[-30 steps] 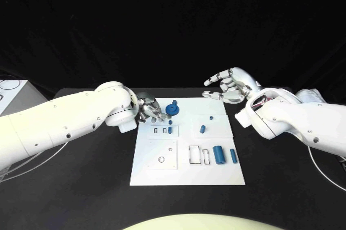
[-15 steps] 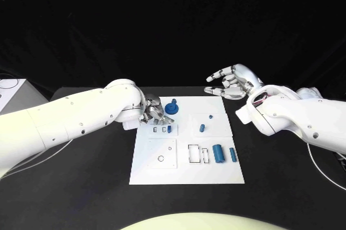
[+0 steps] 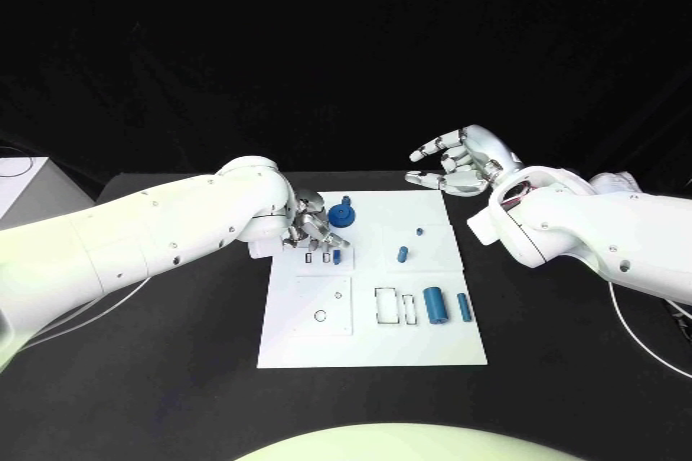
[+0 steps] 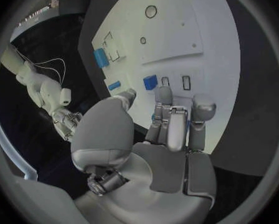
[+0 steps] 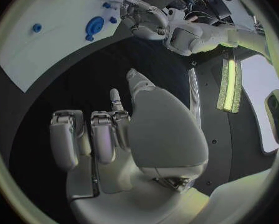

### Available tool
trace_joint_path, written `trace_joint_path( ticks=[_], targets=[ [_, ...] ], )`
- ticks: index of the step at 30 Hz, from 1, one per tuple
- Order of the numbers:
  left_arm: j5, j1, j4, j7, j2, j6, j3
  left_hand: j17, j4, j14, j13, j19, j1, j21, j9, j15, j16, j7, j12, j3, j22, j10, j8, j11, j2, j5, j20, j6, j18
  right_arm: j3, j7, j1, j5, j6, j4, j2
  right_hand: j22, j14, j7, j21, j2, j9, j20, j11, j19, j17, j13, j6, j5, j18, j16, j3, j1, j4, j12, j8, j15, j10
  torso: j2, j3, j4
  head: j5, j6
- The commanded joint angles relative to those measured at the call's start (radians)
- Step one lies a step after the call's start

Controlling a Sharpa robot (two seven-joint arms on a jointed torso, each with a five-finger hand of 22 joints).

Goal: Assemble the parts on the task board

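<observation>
Head view shows the white task board point(image 3: 372, 321) in the middle of the black table point(image 3: 159, 381). At the board's far left corner the left hand point(image 3: 310, 229) reaches down with fingers curled over the small slots; whether it holds anything I cannot tell. Just beside it stands a round blue knobbed part point(image 3: 343, 216). A small blue peg point(image 3: 402, 253) lies mid-board, and two blue cylinders point(image 3: 437, 308) lie nearer, toward the right edge. Beyond the board's far right corner the right hand point(image 3: 462, 163) hovers, fingers spread, holding nothing.

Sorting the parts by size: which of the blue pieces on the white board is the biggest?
The round blue part with a knob, at the board's far edge beside the left hand. The other blue pieces are slim pegs or short cylinders.
</observation>
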State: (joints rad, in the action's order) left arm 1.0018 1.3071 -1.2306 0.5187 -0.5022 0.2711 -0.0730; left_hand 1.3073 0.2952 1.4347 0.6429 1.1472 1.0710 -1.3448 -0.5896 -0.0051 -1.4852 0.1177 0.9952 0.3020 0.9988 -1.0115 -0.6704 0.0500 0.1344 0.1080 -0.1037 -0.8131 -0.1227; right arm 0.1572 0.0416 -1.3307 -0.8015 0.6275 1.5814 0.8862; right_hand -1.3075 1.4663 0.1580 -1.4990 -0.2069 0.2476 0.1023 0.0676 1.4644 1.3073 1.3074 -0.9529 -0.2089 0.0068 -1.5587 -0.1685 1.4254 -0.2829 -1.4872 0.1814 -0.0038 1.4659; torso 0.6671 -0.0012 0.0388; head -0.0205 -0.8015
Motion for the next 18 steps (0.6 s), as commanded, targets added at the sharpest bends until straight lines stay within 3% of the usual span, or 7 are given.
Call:
trace_joint_path(
  ticks=[1,11,18],
  targets=[
    [-0.012,0.002,0.009,0.001,0.01,0.032,-0.002,0.003,-0.002,0.008,0.0,0.01,-0.005,-0.005,-0.003,-0.002,-0.006,0.0,0.005,-0.002,0.003,0.003,-0.005,-0.001,-0.005,-0.002,0.0,0.006,0.006,-0.001,-0.004,0.0,-0.002,-0.008,-0.002,-0.003,-0.216,0.094,-0.001,0.006,-0.006,0.001,0.004,0.007,0.066,0.229,0.204,0.008,-0.007,0.014,0.006,0.0,-0.006,-0.005,0.005,0.006,0.006,0.036,0.0,0.0,-0.001,-0.001,-0.002],
    [-0.022,0.001,0.035,0.001,0.024,0.043,-0.009,0.006,-0.003,0.008,0.001,0.009,0.01,-0.006,-0.009,-0.002,-0.007,0.0,0.008,0.002,0.004,0.005,-0.006,-0.002,-0.011,0.0,0.0,0.01,0.006,-0.001,-0.007,-0.001,-0.003,-0.012,-0.003,-0.005,-0.212,0.092,-0.001,0.013,-0.005,0.001,0.004,0.007,0.062,0.223,0.201,0.008,-0.008,0.016,0.009,0.0,-0.008,-0.005,0.01,0.006,0.006,0.032,-0.001,-0.0008,0.0016,-0.005,-0.006],
    [-0.027,-0.001,0.048,0.001,0.032,0.05,-0.011,0.011,-0.003,0.011,0.002,0.01,0.021,-0.008,-0.014,-0.002,-0.009,0.0,0.01,0.006,0.007,0.006,-0.006,-0.002,-0.016,0.001,-0.001,0.012,0.006,-0.001,-0.007,-0.001,-0.004,-0.013,-0.004,-0.007,-0.211,0.091,-0.001,0.015,-0.004,0.001,0.004,0.007,0.061,0.221,0.2,0.009,-0.009,0.016,0.01,0.0,-0.009,-0.005,0.011,0.007,0.006,0.031,-0.001,-0.0004,0.0001,-0.005,-0.007]
  ],
)
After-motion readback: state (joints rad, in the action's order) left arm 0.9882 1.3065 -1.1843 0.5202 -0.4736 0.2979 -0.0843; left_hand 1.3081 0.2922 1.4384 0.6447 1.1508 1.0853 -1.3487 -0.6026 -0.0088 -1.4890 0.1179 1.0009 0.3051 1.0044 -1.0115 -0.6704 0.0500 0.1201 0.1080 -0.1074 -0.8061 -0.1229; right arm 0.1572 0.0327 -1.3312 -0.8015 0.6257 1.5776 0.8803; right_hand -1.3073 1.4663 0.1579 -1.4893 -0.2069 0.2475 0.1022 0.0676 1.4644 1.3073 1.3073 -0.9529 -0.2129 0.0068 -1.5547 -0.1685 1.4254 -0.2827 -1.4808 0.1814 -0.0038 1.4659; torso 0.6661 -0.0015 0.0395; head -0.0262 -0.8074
